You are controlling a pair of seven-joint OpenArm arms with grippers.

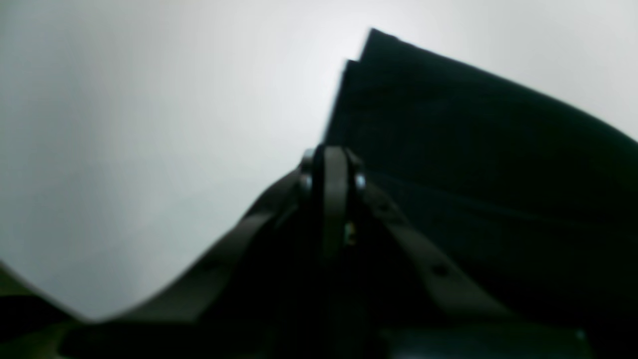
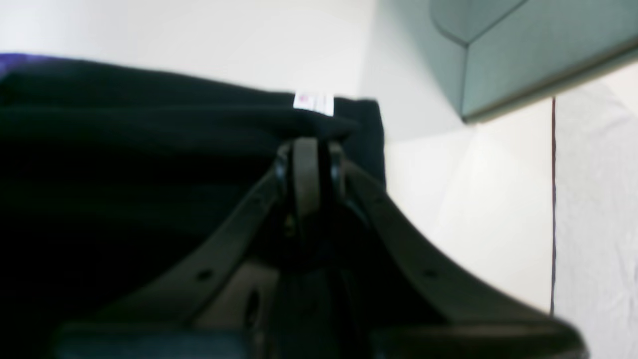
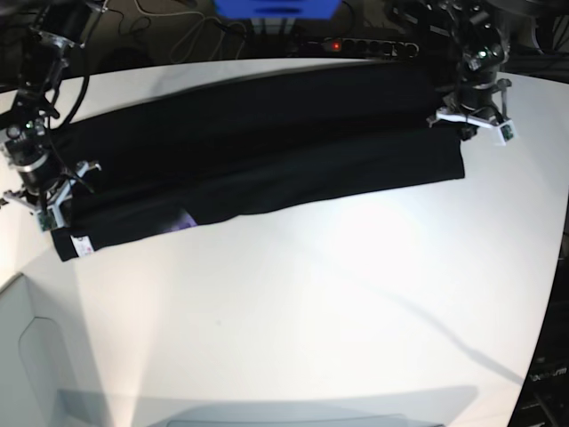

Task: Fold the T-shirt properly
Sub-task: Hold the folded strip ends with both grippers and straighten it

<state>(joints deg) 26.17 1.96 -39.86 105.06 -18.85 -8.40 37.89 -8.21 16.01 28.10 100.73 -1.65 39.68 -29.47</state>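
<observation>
The black T-shirt [image 3: 267, 151] lies as a long band across the white table [image 3: 311, 302], folded lengthwise. A bit of purple print [image 3: 182, 220] peeks out at its lower edge, and a white label [image 3: 83, 246] shows at its left end. My right gripper [image 3: 44, 203] is at that left end, shut with a fold of the fabric [image 2: 149, 129] pinched at its tips [image 2: 309, 142], the label [image 2: 314, 102] just beyond. At the right end my left gripper [image 3: 469, 117] is shut on the T-shirt's edge [image 1: 448, 124], its tips [image 1: 331, 157] meeting at the corner of the layered cloth.
Behind the table's far edge are a power strip [image 3: 369, 44], cables and a blue box [image 3: 276, 9]. A grey panel [image 3: 36, 356] stands at the lower left and shows as a grey-green box [image 2: 523, 50] in the right wrist view. The table's rim curves at the right [image 3: 556, 267].
</observation>
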